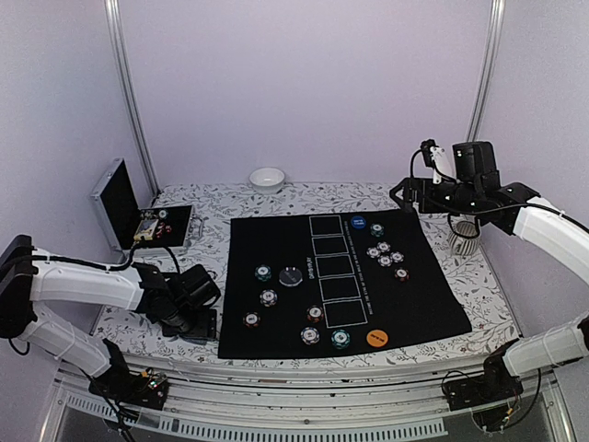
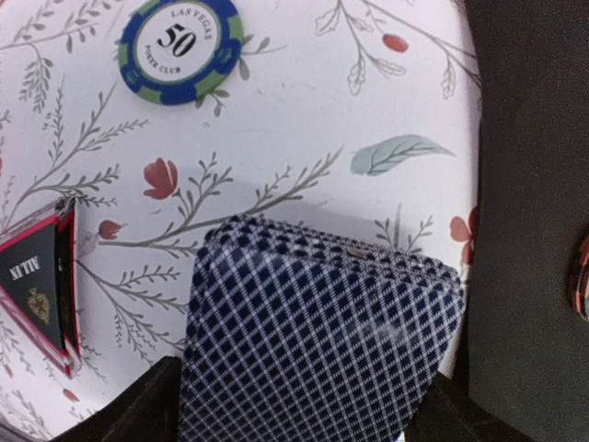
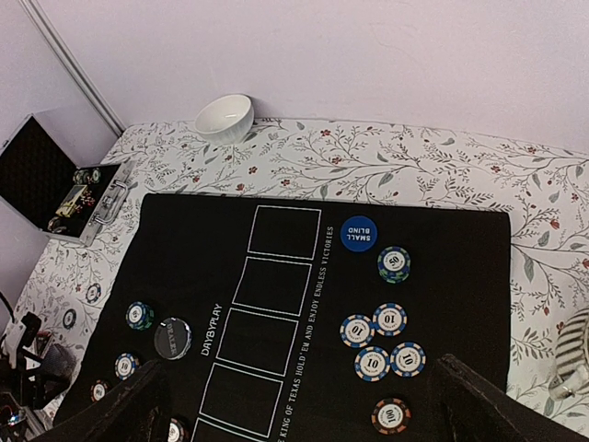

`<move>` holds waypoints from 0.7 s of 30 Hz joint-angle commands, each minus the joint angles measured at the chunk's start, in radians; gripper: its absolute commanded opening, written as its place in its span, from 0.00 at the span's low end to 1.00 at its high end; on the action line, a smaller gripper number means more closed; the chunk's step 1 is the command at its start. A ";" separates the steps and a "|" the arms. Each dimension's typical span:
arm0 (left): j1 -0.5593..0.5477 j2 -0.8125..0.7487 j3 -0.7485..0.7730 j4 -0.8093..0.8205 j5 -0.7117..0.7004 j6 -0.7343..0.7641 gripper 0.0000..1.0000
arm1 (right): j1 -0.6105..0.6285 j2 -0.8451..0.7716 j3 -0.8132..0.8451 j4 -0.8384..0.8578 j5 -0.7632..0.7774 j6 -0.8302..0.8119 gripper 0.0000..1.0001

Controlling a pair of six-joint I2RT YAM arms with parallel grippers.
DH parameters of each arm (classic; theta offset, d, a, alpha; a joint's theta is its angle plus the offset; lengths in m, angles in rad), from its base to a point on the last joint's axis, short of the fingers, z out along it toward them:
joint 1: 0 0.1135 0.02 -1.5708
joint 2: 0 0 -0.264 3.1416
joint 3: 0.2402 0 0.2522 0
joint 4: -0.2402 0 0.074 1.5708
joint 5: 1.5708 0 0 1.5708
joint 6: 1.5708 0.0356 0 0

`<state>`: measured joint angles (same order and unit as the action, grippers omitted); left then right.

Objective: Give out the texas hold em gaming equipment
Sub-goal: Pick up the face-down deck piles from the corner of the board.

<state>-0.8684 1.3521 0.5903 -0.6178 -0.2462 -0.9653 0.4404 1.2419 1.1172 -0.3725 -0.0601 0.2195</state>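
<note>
**Inspecting card deck at left gripper**

Left gripper (image 1: 184,318) sits low over the floral tablecloth (image 2: 276,120), just off the black mat (image 1: 340,276) at its 8 o'clock edge. Its fingers (image 2: 138,405) flank a blue-checked card deck (image 2: 322,350). Whether they clamp it cannot be told. In the left wrist view, a green chip (image 2: 180,48) lies at the deck's 11 o'clock and a black-red triangle marker (image 2: 37,285) at its 9 o'clock, both apart from it. Right gripper (image 3: 308,405) is raised at the mat's 2 o'clock, jaws wide, holding nothing. On the mat, a blue button (image 3: 358,232) lies with white chips (image 3: 382,341) clustered at its 5 o'clock.
</note>
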 commanded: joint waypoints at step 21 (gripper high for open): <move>0.025 0.052 -0.074 0.050 0.168 0.126 0.55 | 0.001 -0.005 0.022 0.014 -0.004 -0.016 0.99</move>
<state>-0.8566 1.3495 0.5804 -0.5934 -0.2115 -0.8597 0.4404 1.2484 1.1183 -0.3725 -0.0620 0.2089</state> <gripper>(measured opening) 0.612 0.989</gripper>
